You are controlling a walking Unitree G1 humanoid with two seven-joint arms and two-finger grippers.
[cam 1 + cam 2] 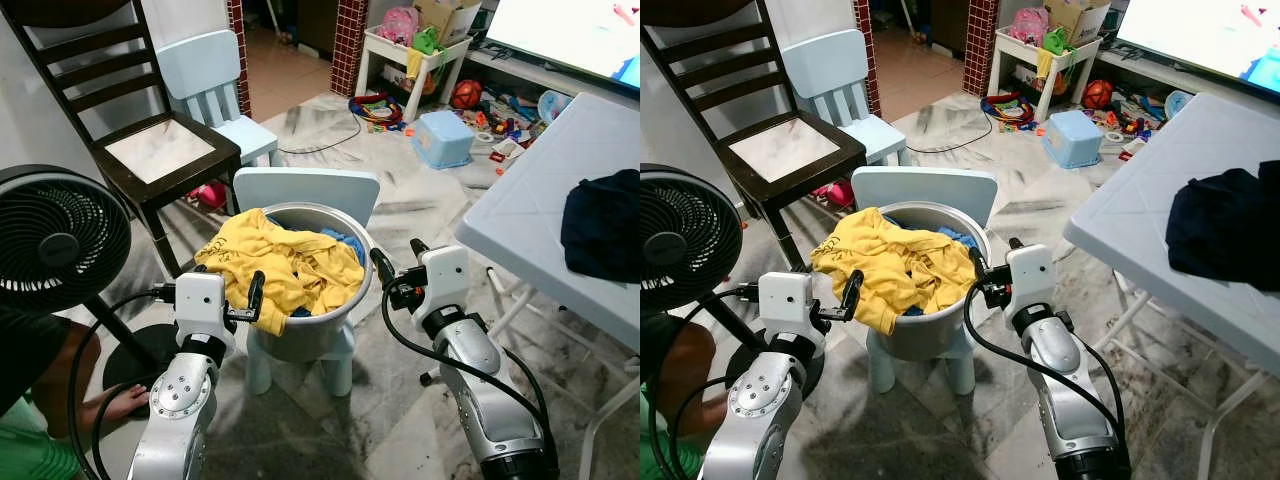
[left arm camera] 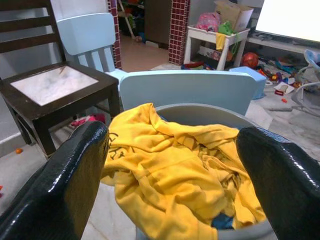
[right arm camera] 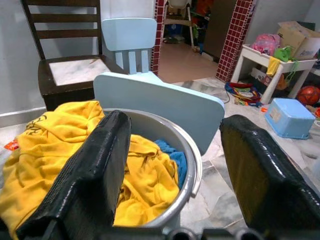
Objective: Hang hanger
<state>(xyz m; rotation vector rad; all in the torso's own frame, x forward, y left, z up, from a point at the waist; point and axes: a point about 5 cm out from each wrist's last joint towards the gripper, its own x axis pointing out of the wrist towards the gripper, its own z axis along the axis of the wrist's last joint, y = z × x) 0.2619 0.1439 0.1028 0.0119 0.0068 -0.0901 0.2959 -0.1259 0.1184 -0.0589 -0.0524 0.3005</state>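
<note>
Both pincers are raised with fingers spread apart and hold nothing. The left pincer (image 1: 211,291) hangs just outside the near left rim of a grey tub (image 1: 345,300). Its inner finger (image 1: 257,290) is at the hem of a yellow shirt (image 1: 280,265) that spills over that rim. The right pincer (image 1: 400,256) sits just beside the tub's right rim, and I cannot tell whether it touches. Where the hanger lies cannot be told from these views.

Ahead of both pincers the shirt heaps over the tub, with a blue cloth (image 1: 345,243) behind it. The tub stands on a small pale chair (image 1: 305,187) whose back rises beyond it.

Outward of the left pincer a fan (image 1: 55,240) stands close, with a dark chair (image 1: 165,150) beyond and a person's foot (image 1: 125,403) on the floor below. Outward of the right pincer a white table's (image 1: 540,200) edge is near, bearing a dark garment (image 1: 605,225). Bare floor lies between that pincer and the table.
</note>
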